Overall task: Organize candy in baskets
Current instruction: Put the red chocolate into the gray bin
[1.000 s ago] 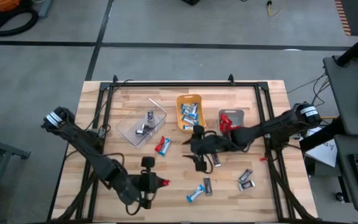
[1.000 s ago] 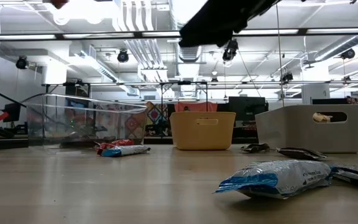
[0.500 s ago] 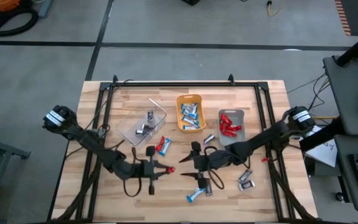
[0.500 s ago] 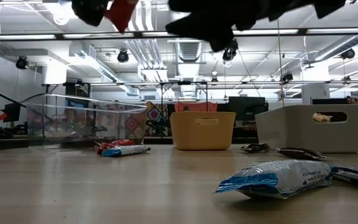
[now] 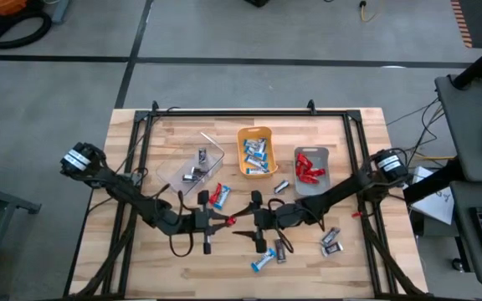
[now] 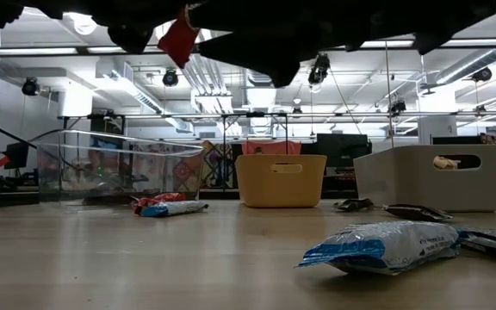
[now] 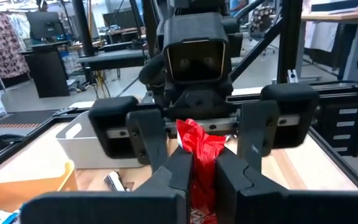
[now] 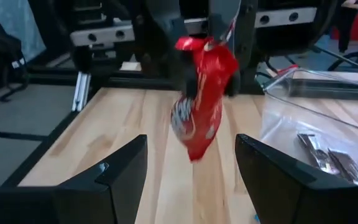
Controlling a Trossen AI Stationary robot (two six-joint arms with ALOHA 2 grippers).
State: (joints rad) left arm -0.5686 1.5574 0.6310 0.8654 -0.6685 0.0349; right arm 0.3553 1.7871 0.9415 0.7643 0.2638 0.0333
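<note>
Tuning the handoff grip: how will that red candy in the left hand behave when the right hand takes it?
Red candy probably floppy: it dangles from the shut left hand, wrapper crinkled. Likely light, pinched by one end only. The glossy wrapper may slip, so the open right hand should close mid-body.

The whole table [image 5: 182, 125] and both arms are seen from straight above in the high view, while the tabletop is viewed level from its surface in the low view, facing the room behind. Each wrist view is aimed forward between its own fingers, close up. The red candy [image 7: 199, 146] held between the arms is shared by both wrist views.
</note>
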